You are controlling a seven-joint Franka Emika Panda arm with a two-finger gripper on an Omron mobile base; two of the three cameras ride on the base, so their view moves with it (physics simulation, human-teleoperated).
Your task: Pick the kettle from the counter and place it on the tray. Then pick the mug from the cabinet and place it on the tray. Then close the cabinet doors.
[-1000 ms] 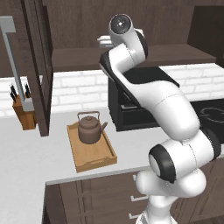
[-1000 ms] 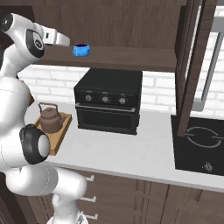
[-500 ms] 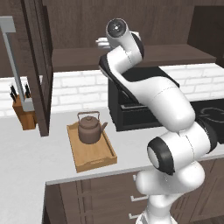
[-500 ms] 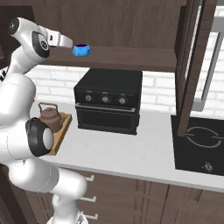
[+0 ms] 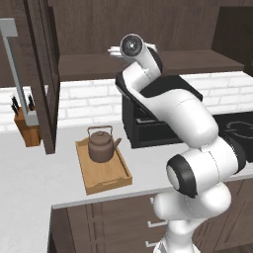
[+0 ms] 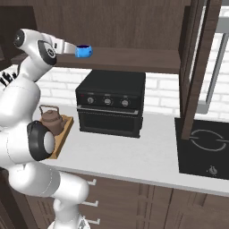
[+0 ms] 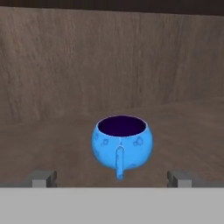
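Mug (image 7: 122, 142) sits upright on the cabinet shelf (image 7: 183, 127), just ahead of wide-spread jaws (handle facing them).

So the only real change is the arm: over the last second its upper joints have swung further in toward the cabinet (image 6: 134, 27) shelf, which pushed the gripper (image 6: 73, 48) closer to the mug (image 6: 83, 51). In the hand view the mug (image 7: 122, 142) sits centred just ahead of the spread fingertips (image 7: 43, 178), handle facing the camera.
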